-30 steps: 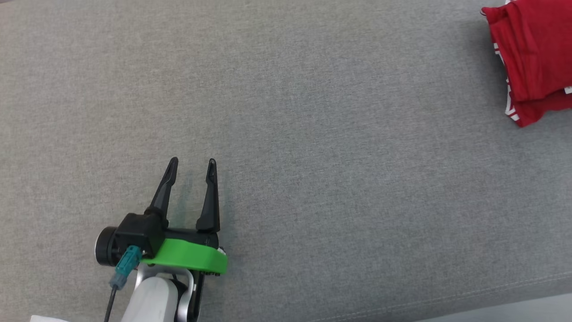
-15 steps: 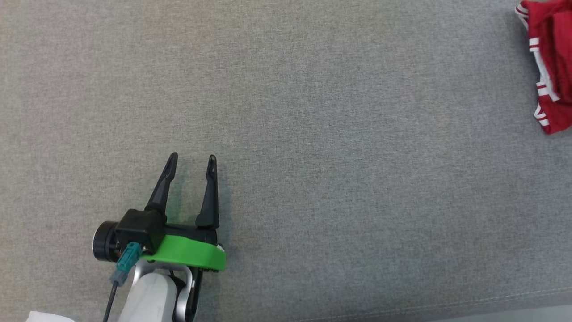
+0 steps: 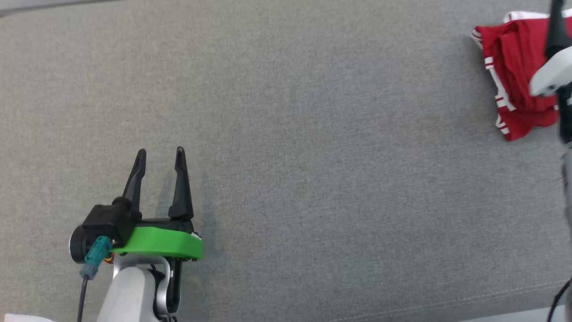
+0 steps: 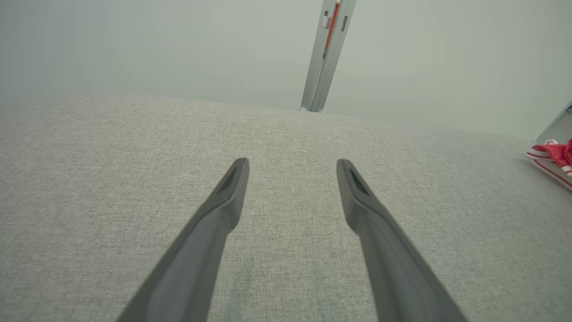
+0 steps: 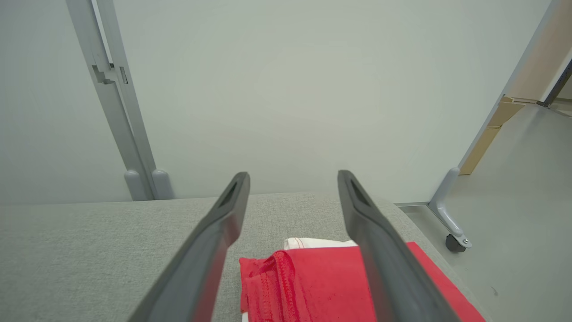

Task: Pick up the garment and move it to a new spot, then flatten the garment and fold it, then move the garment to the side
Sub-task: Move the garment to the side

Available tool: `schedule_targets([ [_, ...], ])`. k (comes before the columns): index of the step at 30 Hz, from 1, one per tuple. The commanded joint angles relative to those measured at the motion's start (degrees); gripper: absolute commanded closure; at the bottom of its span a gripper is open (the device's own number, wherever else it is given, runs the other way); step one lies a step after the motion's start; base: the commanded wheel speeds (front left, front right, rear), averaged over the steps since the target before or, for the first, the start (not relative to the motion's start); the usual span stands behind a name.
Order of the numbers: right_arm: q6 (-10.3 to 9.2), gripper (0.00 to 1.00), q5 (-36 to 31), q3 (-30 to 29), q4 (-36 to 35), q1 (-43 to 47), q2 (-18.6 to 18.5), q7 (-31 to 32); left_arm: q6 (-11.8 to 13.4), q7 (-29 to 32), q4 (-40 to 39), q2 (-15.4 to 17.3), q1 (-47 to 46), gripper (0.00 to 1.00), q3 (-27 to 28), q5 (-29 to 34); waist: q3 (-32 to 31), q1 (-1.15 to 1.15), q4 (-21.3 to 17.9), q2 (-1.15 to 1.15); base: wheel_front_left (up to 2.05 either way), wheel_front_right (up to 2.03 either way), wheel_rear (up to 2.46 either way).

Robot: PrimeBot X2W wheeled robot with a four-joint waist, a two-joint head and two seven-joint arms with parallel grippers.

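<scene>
Red garment released at the far right edge of the cushion.
My right gripper has just sprung open above it; left gripper idles open near the front-left. I judge the move aside done.

Left gripper — black fingers, green collar, teal plug, pale forearm.
</scene>
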Motion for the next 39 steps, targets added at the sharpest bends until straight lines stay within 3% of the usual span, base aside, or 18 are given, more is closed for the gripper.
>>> schedule_targets([
  [1, -0.1, 0.0, 1.3, 1.2, -0.5, 2.1, 1.3, -1.0, -0.1, 0.0, 0.8, 0.2, -0.7, 0.0, 0.7, -0.2, -4.4, 0.0, -1.0, 0.0, 0.0, 0.0, 0.0],
  [10, -0.1, 0.0, 4.8, 8.0, -2.7, 14.9, 8.6, -6.6, 0.0, 0.0, 4.7, 0.0, 4.0, 0.0, 4.0, -2.1, -13.4, 0.0, 0.7, 0.0, 0.0, 0.0, 0.0],
  [20, -0.1, 0.0, 4.6, 7.6, -11.6, 31.5, 13.7, -8.7, -1.0, 0.0, 5.8, 0.0, 9.1, 0.0, 4.0, -3.1, -17.5, 0.0, 3.8, 0.0, 0.0, 0.0, 0.0],
  [28, -0.1, 0.0, 1.9, 5.4, -20.4, 41.6, 15.5, -8.7, -0.1, 0.0, 5.5, 0.0, 10.9, 0.0, 1.0, -3.7, -18.6, 0.0, 4.7, 0.0, 0.0, 0.0, 0.0],
  [39, -0.1, 0.0, 5.9, 8.4, -20.6, 44.9, 15.7, -8.7, 2.3, 0.0, 6.8, 0.0, 9.1, 0.0, -1.3, -2.8, -18.8, 0.0, 4.4, 0.0, 0.0, 0.0, 0.0],
])
